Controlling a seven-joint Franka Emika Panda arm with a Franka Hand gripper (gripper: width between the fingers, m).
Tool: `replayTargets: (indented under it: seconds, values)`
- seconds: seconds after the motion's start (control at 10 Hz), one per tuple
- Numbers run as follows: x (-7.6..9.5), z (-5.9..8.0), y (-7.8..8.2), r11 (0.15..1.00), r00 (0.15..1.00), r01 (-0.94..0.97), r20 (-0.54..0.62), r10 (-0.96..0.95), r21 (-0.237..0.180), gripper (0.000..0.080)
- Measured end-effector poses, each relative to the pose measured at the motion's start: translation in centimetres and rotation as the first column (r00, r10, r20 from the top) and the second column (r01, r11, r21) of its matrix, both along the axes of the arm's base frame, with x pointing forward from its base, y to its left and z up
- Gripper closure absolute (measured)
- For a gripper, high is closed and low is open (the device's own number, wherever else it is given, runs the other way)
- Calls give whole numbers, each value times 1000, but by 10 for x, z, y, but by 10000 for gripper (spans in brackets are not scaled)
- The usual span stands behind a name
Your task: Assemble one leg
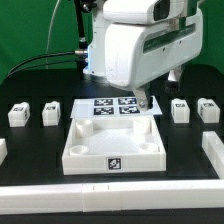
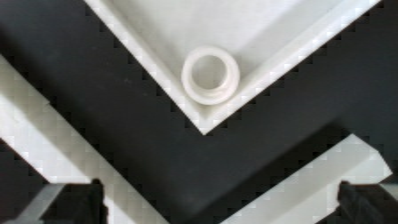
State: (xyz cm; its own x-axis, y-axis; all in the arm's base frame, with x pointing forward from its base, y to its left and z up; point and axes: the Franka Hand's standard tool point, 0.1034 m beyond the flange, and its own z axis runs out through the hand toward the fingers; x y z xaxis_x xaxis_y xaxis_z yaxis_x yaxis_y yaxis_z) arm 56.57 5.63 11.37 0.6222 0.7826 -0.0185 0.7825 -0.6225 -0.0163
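Fingertips (image 2: 57,205) of the hand (image 2: 205,205) sit closest to the wrist camera, dark and blurred at either edge of its picture. They are spread wide with only white rails and black tabletop (image 2: 196,160) between them, so I judge the hand fully open and empty. Beneath it lies a corner of the white tray (image 2: 128,35), with one round socket (image 2: 210,77) just ahead of the fingers. The exterior view shows the hand low over that corner, with the marker board (image 1: 110,107) well behind it.

No leg is under the hand. The nearest leg (image 1: 180,110) stands on the tabletop off to the hand's side, toward the exterior view's right, near but clearly apart. A second leg (image 1: 207,109) stands just beyond it. A third leg (image 1: 50,112) and a fourth leg (image 1: 18,113) stand well apart, across the marker board from the hand.

Being a longish block, the nearest leg has its long axis running away from the exterior camera; its tagged face looks up. The coming move likely calls for sideways travel toward that block, then a descent to straddle it.
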Motion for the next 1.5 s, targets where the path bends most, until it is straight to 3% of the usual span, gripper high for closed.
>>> replayTargets:
  seconds: [1.0, 1.2, 1.5]
  values:
    - [-1, -2, -1, 1000, 1000, -19, 9, 19, 1, 150]
    - [-31, -16, -17, 988, 988, -153, 8, 153, 1, 150]
    - [-54, -19, -29, 952, 952, -306, 1, 306, 3, 150]
